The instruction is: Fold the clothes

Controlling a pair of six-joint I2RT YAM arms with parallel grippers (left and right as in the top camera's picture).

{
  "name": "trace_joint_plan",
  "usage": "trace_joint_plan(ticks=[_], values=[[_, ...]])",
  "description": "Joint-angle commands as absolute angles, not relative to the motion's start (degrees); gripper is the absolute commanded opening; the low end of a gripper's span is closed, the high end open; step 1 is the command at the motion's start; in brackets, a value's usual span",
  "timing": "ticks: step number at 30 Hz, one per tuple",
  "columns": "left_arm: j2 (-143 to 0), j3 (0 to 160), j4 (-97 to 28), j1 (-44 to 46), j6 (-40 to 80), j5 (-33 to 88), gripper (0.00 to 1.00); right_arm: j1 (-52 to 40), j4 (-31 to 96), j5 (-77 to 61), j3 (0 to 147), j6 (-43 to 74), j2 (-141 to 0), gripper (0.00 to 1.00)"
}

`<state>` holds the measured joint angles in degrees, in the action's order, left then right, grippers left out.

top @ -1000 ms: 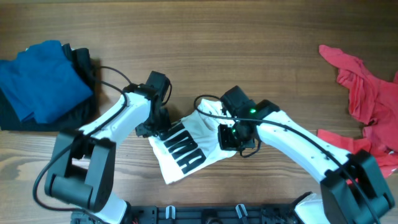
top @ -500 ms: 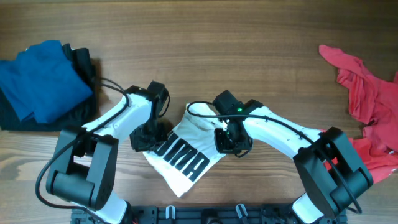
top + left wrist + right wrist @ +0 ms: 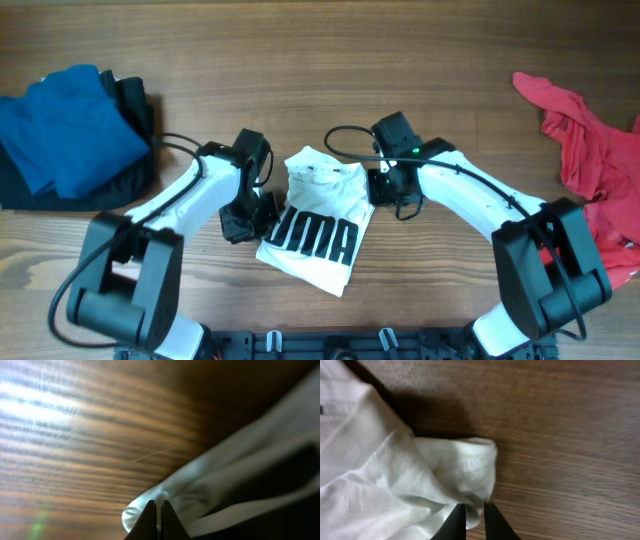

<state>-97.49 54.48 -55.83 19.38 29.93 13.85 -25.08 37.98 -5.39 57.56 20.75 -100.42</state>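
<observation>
White T-shirt [image 3: 318, 215], left fingers [image 3: 146, 522] pinching, right fingers [image 3: 455, 522] beside

A white T-shirt [image 3: 325, 185] of soft, matt knit cloth, finely ribbed and stitched at the hem, lies creased on a brown wooden table [image 3: 330, 60] whose streaked grain carries a faint sheen. The shirt's chest print [image 3: 315, 237] is flat black. Well apart from the T-shirt are more matt cloth garments: a blue garment [image 3: 65, 125] over a black garment [image 3: 125, 175] on one side, a red garment [image 3: 590, 140] on the other. Beside the T-shirt, the left arm [image 3: 190, 195] and right arm [image 3: 470, 200] wear smooth, glossy white shells with black joints. The right gripper [image 3: 474, 510] has matt black fingers [image 3: 454, 522].
</observation>
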Motion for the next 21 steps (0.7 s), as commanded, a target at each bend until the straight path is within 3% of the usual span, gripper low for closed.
trace_joint_plan(ticks=[1,3,5,12,21], values=[[-90.7,55.05,-51.44,17.67,30.28,12.97,0.17,-25.19,40.8,-2.7,59.75,18.2,-99.57,0.19],[-88.38,55.09,-46.63,16.93,29.85,13.04,0.53,-25.19,41.71,-2.52,59.77,18.76,-97.8,0.23],[-87.48,55.09,-41.63,16.82,25.45,13.15,0.7,-25.17,42.83,-1.52,59.79,20.03,-95.0,0.26],[-89.17,55.09,-34.59,16.71,21.19,13.91,0.79,-25.15,46.44,0.25,59.79,21.02,-82.43,0.31],[-98.24,55.09,-26.57,16.71,11.77,27.83,0.84,-25.15,50.0,0.25,59.79,21.06,-74.08,0.33]])
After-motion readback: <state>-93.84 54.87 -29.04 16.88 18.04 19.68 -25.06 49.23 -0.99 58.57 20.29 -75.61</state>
